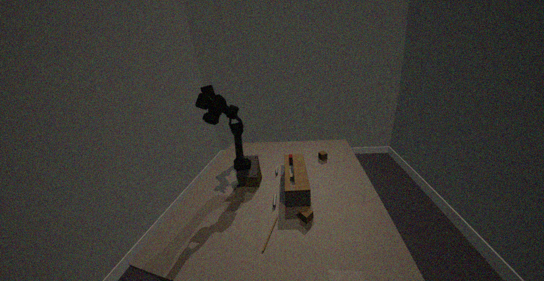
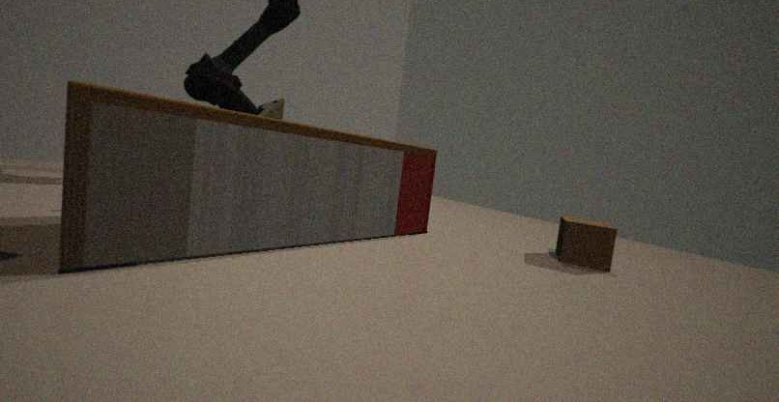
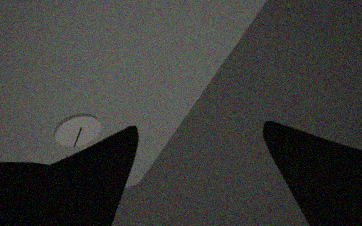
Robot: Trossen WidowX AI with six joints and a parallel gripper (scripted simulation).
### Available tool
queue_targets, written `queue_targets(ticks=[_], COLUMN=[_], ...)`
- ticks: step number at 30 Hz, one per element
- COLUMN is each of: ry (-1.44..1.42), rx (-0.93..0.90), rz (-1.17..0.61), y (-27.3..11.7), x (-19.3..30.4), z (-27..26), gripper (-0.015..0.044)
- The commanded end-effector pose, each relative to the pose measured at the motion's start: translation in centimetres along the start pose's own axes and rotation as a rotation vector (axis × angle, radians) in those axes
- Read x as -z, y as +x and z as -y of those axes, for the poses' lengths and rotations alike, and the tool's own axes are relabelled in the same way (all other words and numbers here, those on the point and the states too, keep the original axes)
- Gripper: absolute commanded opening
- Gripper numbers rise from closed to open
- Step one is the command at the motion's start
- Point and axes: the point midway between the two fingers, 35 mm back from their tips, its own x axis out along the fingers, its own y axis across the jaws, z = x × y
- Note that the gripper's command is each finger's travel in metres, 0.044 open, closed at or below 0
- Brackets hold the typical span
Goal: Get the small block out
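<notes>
The box (image 1: 302, 175) (image 2: 245, 118) stands on the table with a wooden top. A narrow dark strip with a red far end runs along that top. In the exterior view the box shows a long grey side with a red panel (image 2: 415, 194) at its right end. The clear front is not plainly seen, and neither the shelf nor the small block can be made out. My gripper (image 3: 200, 130) is open, with nothing between its fingers, and faces plain surfaces, one with a round pale disc on it. In the top view the arm (image 1: 237, 142) holds it high, left of the box and well away from it.
A wooden cube (image 1: 322, 156) (image 2: 584, 245) stands beyond the box's far end. An angular wooden piece (image 1: 305, 215) lies by its near end. Two short pale rods (image 1: 277, 171) (image 1: 274, 200) and a thin stick (image 1: 269, 235) lie on the arm's side of the box.
</notes>
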Motion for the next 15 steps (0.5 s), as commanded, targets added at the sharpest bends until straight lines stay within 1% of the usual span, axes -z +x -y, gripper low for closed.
queue_targets(ticks=[1, 3, 8, 11, 15], ry=[0.005, 0.047, 0.179, 0.238, 0.283], rx=[0.002, 0.021, 0.125, 0.217, 0.378], rz=[0.003, 0.029, 0.128, 0.193, 0.286], y=[0.1, 1.0, 4.9, 7.5, 10.7], x=[-0.3, -2.5, -10.5, -15.0, -20.5], z=[-0.1, -1.0, -1.8, -0.6, 3.1], gripper=[0.04, 0.04, 0.04, 0.04, 0.04])
